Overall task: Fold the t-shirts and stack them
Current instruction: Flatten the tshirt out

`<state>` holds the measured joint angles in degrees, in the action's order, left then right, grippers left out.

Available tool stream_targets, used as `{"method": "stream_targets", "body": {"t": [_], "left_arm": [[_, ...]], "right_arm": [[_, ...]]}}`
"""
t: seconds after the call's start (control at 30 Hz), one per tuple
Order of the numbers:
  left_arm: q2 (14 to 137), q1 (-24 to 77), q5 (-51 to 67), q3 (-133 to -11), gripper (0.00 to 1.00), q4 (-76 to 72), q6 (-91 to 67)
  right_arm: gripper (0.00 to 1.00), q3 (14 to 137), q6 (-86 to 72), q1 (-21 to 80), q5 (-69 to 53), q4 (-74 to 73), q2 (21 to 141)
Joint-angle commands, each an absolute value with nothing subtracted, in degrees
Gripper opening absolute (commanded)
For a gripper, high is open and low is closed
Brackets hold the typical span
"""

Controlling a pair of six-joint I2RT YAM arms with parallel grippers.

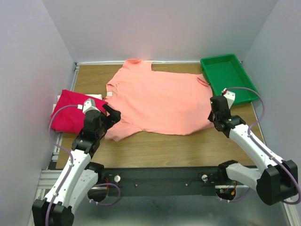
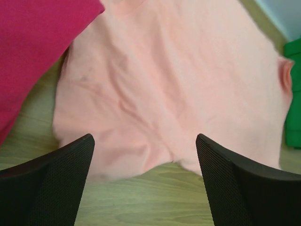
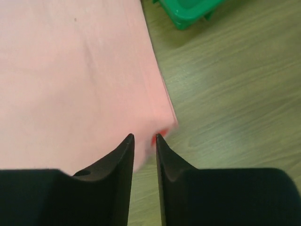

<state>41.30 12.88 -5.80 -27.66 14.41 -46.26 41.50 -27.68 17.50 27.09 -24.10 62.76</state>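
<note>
The salmon t-shirt point(image 1: 160, 101) lies spread flat on the wooden table, collar toward the back left. The magenta-red t-shirt point(image 1: 68, 113) lies folded at the table's left edge. My left gripper point(image 1: 113, 116) is open and empty, just above the salmon shirt's near-left corner. In the left wrist view point(image 2: 146, 139) the jaws stand wide apart over the shirt's near sleeve, with the magenta shirt point(image 2: 33, 47) to the left. My right gripper point(image 1: 212, 120) is at the shirt's near-right corner. In the right wrist view point(image 3: 145, 136) it is slightly open over that corner of the salmon cloth point(image 3: 70, 70).
A green plastic tray point(image 1: 225, 75) stands at the back right, close to the shirt's hem; it also shows in the right wrist view point(image 3: 188, 12) and the left wrist view point(image 2: 294, 94). Bare wood point(image 1: 164, 148) runs along the near edge. Grey walls enclose the table.
</note>
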Motion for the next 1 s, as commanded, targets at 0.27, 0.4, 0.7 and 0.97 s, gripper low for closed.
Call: {"method": "stream_targets", "body": {"t": [0.27,0.4,0.7,0.97], "left_arm": [[32.78,13.97,-7.56,-33.75,0.99,20.13,-47.55],[35.85,14.15,-2.66,-31.39,0.99,15.14,-46.24],[51.67,21.53,-1.49,-29.88,0.98,2.82,-45.09],[66.42,22.94,-0.27,-31.37,0.99,-2.37,-42.11]], "right_arm": [[1.00,45.88,-30.68,17.14,24.54,-30.06,54.41],[1.00,44.74,-29.89,17.23,12.95,-28.22,53.96],[1.00,40.43,-30.41,17.23,6.67,-19.60,65.38],[1.00,40.69,-32.34,17.23,10.10,-16.88,76.81]]}}
